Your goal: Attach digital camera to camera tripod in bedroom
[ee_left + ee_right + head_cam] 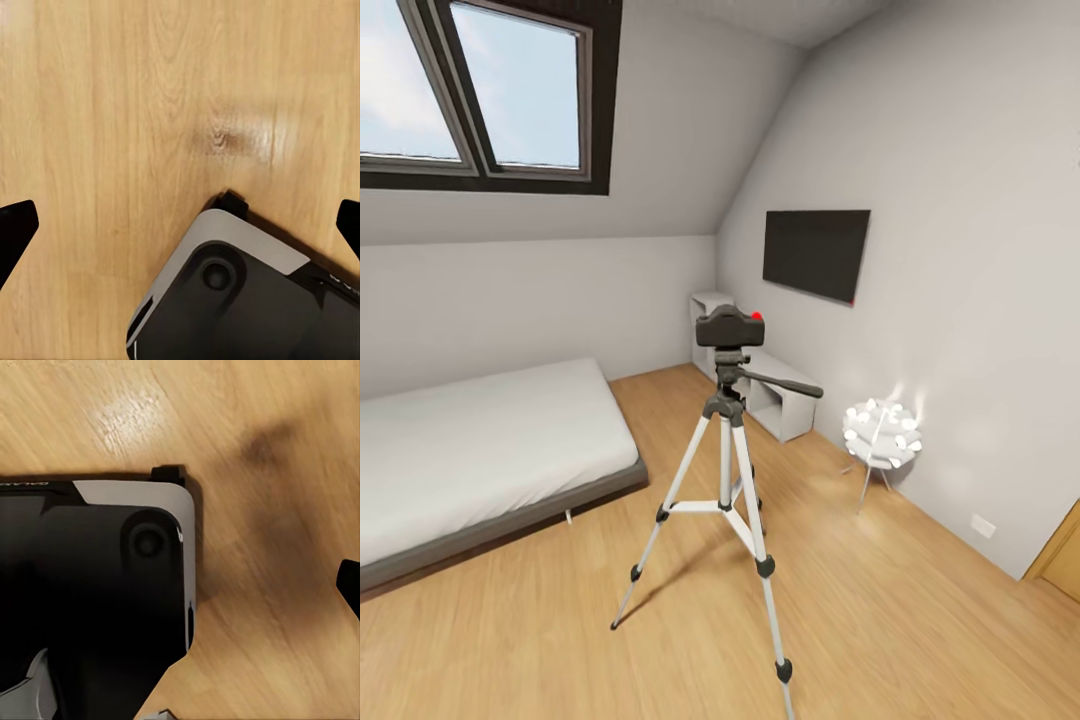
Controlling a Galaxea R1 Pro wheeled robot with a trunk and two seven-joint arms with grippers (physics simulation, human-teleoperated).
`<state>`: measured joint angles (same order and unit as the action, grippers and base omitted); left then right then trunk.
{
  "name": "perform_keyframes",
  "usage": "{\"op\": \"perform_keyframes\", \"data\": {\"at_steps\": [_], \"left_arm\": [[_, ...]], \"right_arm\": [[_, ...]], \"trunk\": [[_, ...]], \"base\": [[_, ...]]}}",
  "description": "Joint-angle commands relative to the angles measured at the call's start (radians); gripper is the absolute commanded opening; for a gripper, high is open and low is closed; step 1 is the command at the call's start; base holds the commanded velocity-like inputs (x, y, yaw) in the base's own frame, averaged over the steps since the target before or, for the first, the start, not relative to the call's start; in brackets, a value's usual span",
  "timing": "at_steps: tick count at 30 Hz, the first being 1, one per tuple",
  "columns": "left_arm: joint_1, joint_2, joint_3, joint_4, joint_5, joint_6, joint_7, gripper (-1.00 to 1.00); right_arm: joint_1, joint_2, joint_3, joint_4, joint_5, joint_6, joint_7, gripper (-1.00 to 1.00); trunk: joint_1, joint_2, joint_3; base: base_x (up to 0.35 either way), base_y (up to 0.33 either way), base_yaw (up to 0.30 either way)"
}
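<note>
Already the digital camera (pixel 729 326) sits atop the camera tripod (pixel 727 470), mid-floor in the bedroom between the bed (pixel 480 450) and the wall-mounted TV (pixel 816 253); small, rigid and probably light, it is best gripped across its boxy body, clear of the lens; the spindly tripod looks easily tipped. Only the wrist views show the arms hanging over the robot's base (pixel 247 300); the left gripper (pixel 180 225) spread wide, empty; the right gripper's (pixel 349 585) opening cannot be judged.

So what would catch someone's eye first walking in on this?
The camera tripod standing mid-floor, with the digital camera already sitting on its head, red button showing. Behind it, a black TV hangs on the right wall, and a low bed lies at left under dark-framed skylights.
</note>
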<state>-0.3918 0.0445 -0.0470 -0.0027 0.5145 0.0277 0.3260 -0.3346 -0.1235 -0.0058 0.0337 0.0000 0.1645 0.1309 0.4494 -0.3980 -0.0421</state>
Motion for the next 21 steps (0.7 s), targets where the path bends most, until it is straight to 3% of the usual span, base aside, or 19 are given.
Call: {"op": "perform_keyframes", "data": {"at_steps": [1, 21], "left_arm": [[-0.001, 0.000, -0.005, 0.000, 0.004, 0.003, 0.003, 1.00], [-0.001, 0.000, -0.005, 0.000, 0.004, 0.003, 0.003, 1.00]], "right_arm": [[-0.001, 0.000, 0.000, 0.002, 0.000, 0.001, 0.003, 1.00], [-0.001, -0.002, 0.001, 0.001, 0.002, 0.001, 0.005, 1.00]], "trunk": [[0.001, -0.002, -0.001], [0.001, -0.002, 0.032]], "base": [[0.000, 0.000, 0.000], [0.000, 0.000, 0.000]]}}
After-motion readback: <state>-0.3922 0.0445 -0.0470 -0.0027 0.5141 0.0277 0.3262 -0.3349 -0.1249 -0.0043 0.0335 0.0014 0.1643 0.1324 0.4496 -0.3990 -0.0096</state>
